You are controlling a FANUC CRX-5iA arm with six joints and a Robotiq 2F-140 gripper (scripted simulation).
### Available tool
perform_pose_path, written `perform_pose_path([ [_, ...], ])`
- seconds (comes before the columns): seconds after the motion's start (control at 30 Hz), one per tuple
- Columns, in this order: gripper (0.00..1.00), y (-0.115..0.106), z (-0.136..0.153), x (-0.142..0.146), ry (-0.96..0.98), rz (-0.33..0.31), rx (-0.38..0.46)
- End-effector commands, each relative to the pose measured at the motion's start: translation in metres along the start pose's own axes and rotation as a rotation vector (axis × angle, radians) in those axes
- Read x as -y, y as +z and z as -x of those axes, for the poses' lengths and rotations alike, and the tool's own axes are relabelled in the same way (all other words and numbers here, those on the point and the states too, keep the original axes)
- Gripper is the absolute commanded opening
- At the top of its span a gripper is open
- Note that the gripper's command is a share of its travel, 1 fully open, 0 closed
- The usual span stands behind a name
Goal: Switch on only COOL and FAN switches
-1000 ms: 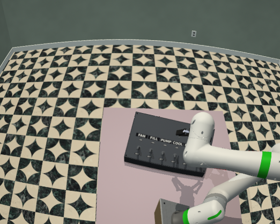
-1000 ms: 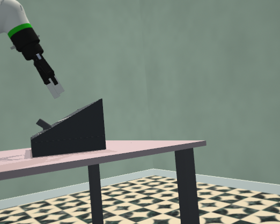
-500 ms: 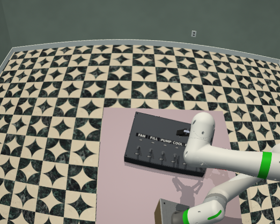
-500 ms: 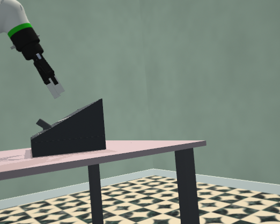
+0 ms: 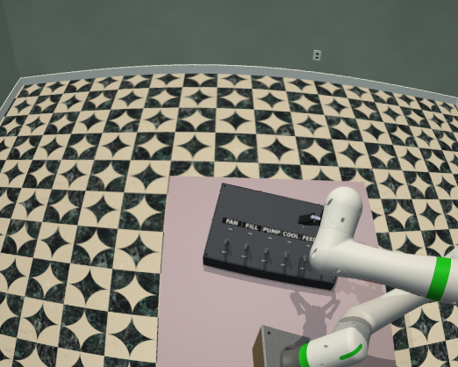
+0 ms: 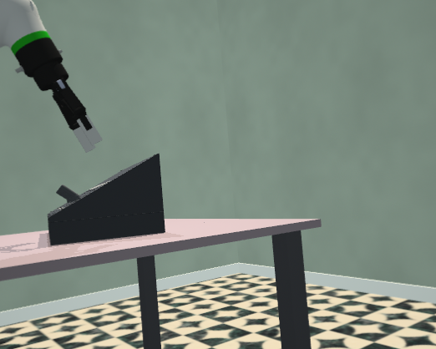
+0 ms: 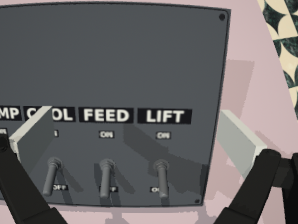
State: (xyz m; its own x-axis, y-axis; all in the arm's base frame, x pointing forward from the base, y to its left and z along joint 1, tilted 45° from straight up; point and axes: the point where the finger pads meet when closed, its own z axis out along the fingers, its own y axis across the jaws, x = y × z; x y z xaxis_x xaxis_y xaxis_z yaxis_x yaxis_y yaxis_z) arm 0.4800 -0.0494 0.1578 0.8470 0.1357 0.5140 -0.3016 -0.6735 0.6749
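Green-walled room, star-tiled floor (image 5: 95,176), pink table (image 6: 236,227) bearing a dark sloped console (image 5: 266,211).

Console labels read FAN, FILL, PUMP, COOL, FEED, LIFT. The white arm (image 5: 380,259) covers its right end; the gripper (image 6: 88,139) hangs above the console, fingers spread wide, holding nothing, with the FEED and LIFT switches below.

Open air is separating the wide-open gripper (image 6: 89,142) from the sloped console (image 6: 124,200); only the toggle levers (image 7: 107,177) are sticking up below it.
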Motion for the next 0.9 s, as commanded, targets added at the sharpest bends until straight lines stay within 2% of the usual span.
perform_pose_path([
  [0.0,1.0,0.0,0.0,-0.015,0.0,-0.001,0.0],
  [0.37,1.0,0.0,0.0,-0.035,0.0,-0.001,0.0],
  [0.87,1.0,0.0,0.0,-0.036,0.0,-0.001,0.0],
])
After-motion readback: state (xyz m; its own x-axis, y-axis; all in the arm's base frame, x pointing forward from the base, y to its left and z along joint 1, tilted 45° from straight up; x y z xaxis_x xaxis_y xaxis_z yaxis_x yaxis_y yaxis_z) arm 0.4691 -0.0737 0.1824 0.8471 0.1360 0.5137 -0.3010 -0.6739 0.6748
